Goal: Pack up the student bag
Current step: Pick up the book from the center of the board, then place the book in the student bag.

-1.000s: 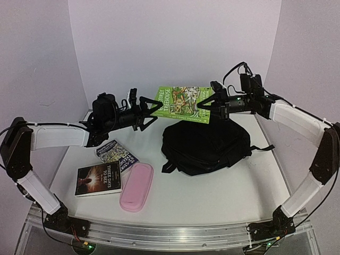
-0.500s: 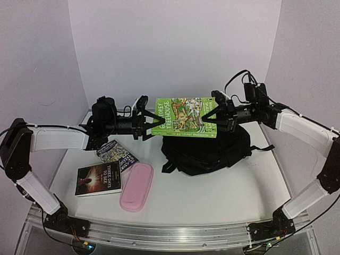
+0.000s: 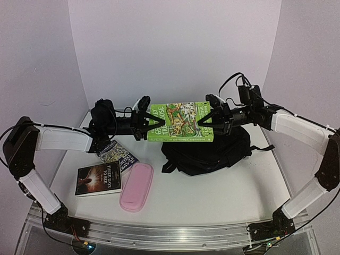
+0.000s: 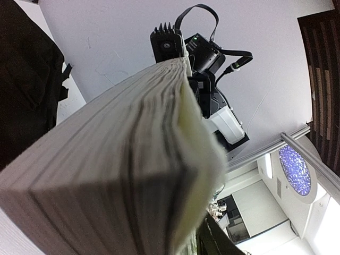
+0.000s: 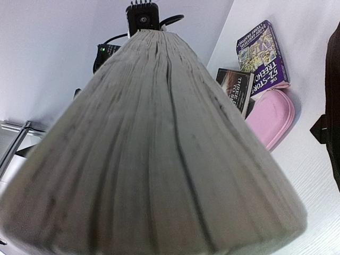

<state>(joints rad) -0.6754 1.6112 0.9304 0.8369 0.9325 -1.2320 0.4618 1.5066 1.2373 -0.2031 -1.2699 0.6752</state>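
right gripper (image 3: 205, 119) clamps the green book (image 3: 178, 122) above the student bag (image 3: 207, 150), lying centre-right on the table (image 3: 223, 191); left gripper (image 3: 144, 124) straddles the opposite edge, grip undeterminable. wrist views alone show page edges; overhead alone, the cover.

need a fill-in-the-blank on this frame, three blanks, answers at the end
1. The right gripper holds the green book in the air above the black ____.
2. The pencil case lying on the table is ____.
3. Not counting the held one, the number of books lying on the table is ____.

Missing words: backpack; pink; two (a dark book and a purple book).
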